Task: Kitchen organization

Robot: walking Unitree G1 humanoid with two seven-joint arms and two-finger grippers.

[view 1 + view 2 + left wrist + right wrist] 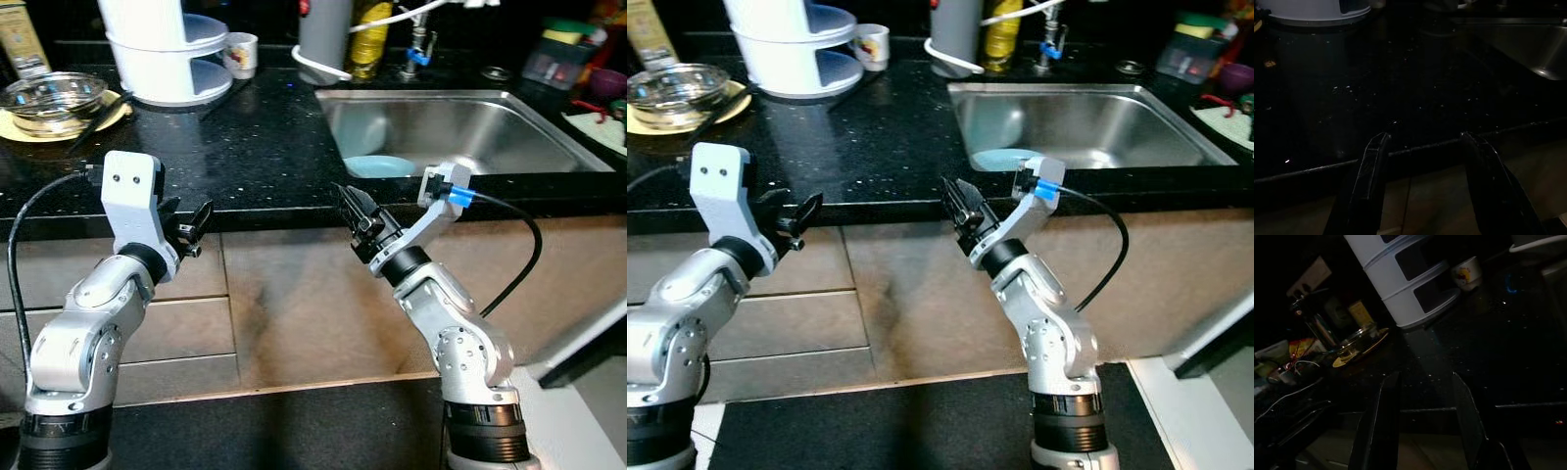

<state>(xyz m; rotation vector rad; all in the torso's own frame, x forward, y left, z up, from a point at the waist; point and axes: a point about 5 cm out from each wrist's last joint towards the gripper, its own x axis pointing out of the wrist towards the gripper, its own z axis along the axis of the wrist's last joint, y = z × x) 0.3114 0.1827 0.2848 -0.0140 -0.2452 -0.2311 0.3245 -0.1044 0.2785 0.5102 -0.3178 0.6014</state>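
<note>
From the left eye view, the robot faces a black speckled countertop (255,147) with a stainless sink (470,132) holding a pale blue plate (380,166). The left gripper (193,230) and right gripper (355,209) hover just above the counter edge, holding nothing. A glass bowl (54,98) sits on a yellow plate (20,125) far left; a white tiered organizer (167,59) and a small mug (240,54) stand behind.

In the right eye view, the organizer's long axis runs upright.

The left wrist view shows 2 fingers (1369,181) spread apart before the counter edge.

The right wrist view shows its fingers (1383,426) parted too, and the organizer's openings face the robot's right.

Judged from here, lowering either arm carelessly could strike the counter's edge, or a reach could knock the bowl.
</note>
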